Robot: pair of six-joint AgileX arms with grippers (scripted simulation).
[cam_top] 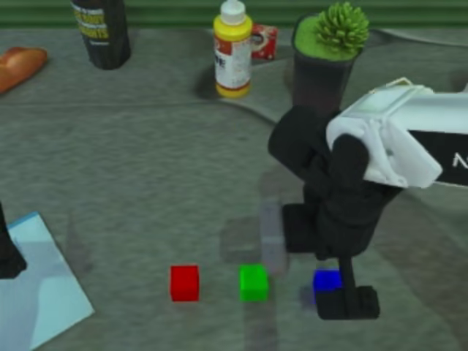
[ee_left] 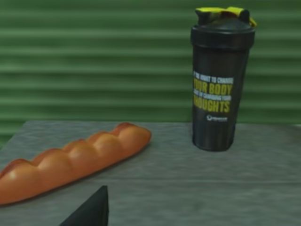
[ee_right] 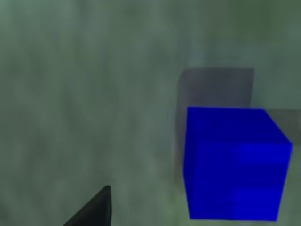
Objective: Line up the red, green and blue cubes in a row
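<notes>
blue cube [cam_top: 326, 279], small, plain and deep in colour, is seen at the near edge of the grey-green table [cam_top: 146, 183], at the right end of a row with the bright green cube [cam_top: 254, 282] in the middle and the bright red cube [cam_top: 184, 282] at the left. the right gripper [cam_top: 346, 292] is set over the blue cube and just to its right, one dark finger showing beside it; in the right wrist view the blue cube [ee_right: 235, 162] rests on the table surface, and whether the jaws are apart or clamped on it cannot be told. the three cubes are judged to lie nearly in line, evenly spaced and apart from one another. the left gripper [cam_top: 9, 256] is parked at the table's left edge, by a pale blue sheet [cam_top: 36, 285], its jaws not readable. farther back stand a yellow squeeze bottle [cam_top: 232, 51], a dark pot with a green plant [cam_top: 329, 51], a black shaker cup [cam_top: 102, 33] and an orange bread loaf [cam_top: 20, 66], all well clear of the row.
</notes>
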